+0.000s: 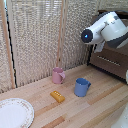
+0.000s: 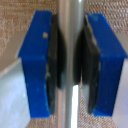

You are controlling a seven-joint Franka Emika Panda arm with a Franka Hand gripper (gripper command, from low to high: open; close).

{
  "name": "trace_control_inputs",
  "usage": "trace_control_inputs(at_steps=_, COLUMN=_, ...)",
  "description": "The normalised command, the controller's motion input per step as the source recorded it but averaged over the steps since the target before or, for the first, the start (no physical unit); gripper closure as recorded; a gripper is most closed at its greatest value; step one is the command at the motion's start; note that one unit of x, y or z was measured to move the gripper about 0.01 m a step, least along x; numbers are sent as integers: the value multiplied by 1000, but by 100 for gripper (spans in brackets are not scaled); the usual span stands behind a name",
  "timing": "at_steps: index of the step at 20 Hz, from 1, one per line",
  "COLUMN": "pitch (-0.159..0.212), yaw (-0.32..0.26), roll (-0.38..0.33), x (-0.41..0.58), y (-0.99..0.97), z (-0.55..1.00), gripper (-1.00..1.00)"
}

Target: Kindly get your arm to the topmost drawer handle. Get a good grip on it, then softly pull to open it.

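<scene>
In the wrist view the topmost drawer handle [image 2: 71,20], a slim silver bar, runs between my gripper's [image 2: 71,65] blue fingers [image 2: 37,60]. The black pads [image 2: 55,60] press on the bar from both sides, so the gripper is shut on it. In the exterior view the white arm [image 1: 107,27] with its dark blue cap [image 1: 87,36] reaches to the dark brown drawer unit [image 1: 117,67] at the exterior view's right. There the arm hides the gripper and the top handle. A lower drawer's silver bar [image 1: 107,60] shows below the arm.
On the wooden table [image 1: 100,107] stand a pink mug [image 1: 58,75] and a blue mug [image 1: 81,87]. A small yellow block [image 1: 57,96] lies in front of them, and a white plate [image 1: 15,112] sits at the front left. A woven screen [image 1: 35,35] stands behind.
</scene>
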Motion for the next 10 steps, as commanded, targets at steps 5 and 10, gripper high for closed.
trace_control_inputs(at_steps=5, pitch=18, yaw=-129, roll=0, x=480, y=530, z=12, gripper=100)
trace_control_inputs(at_steps=10, pitch=47, yaw=-89, roll=0, x=524, y=231, z=3, gripper=-100)
